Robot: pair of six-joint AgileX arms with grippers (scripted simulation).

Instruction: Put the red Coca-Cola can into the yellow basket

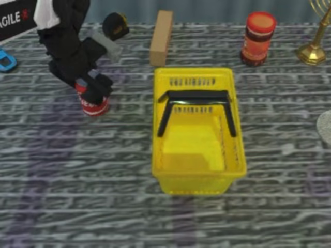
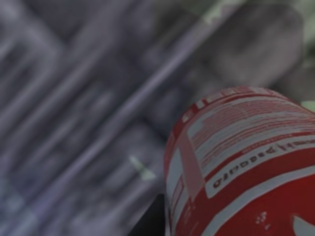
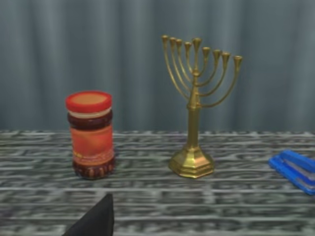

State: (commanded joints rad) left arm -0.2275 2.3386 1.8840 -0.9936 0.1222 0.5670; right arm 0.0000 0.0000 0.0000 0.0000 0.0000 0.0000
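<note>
The yellow basket [image 1: 198, 175] lies nearest in the top view, at the middle of the grey worktop [image 1: 77, 196], its black handles [image 1: 195, 98] folded across its far half and its inside bare. At about ten o'clock from the basket, well apart from it, the red Coca-Cola can [image 1: 94, 104] stands on the worktop, and the left hand [image 1: 93, 89] sits right on top of it, hiding its upper part; whether its fingers pinch the can or stand spread I cannot tell. The left wrist view shows the can [image 2: 246, 162] very close, filling one corner, label print across its side. Farther back, at twelve o'clock from the basket, a tan block [image 1: 161, 37] lies near the rear edge; at one o'clock stands an orange-red canister [image 1: 257, 39], and at two o'clock a brass candelabrum [image 1: 315, 44]. The right arm's hand shows only as a dark tip [image 3: 96, 220] in its own wrist view, state unclear.
</note>
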